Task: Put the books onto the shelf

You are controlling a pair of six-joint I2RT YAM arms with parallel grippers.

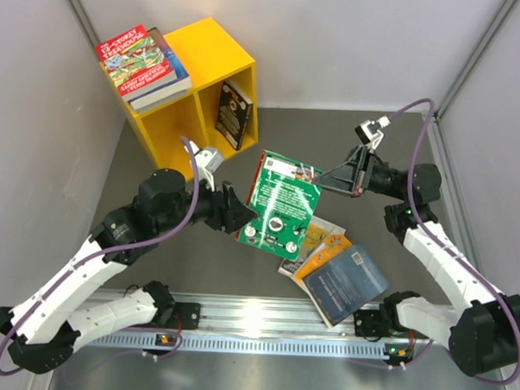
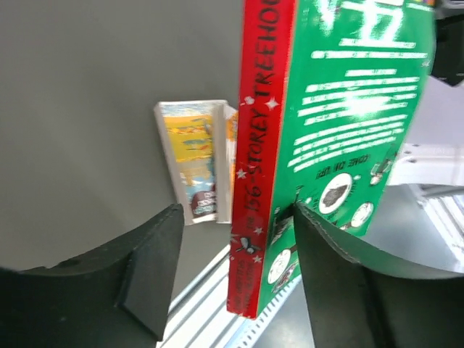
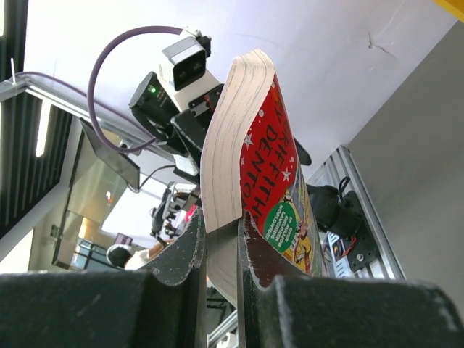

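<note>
Right gripper (image 3: pixel 221 232): pinching one end of a green-backed, red-spined paperback book (image 1: pixel 281 205), holding it above the grey tabletop (image 1: pixel 271 135)
Left gripper (image 2: pixel 238 232): spread, straddling the opposite end of its long axis
Yellow two-compartment box shelf (image 1: pixel 210 50): standing far-left, nearer the left arm

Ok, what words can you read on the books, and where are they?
"STOREY TREEHO": red spine of the green book; the number before it is unclear.
"DENTO", "FFITH": its front cover, rest hidden.
"STOREY TREEHOUSE": red book on the shelf, tiny.
Back-cover white lines: too blurred to read.
</note>
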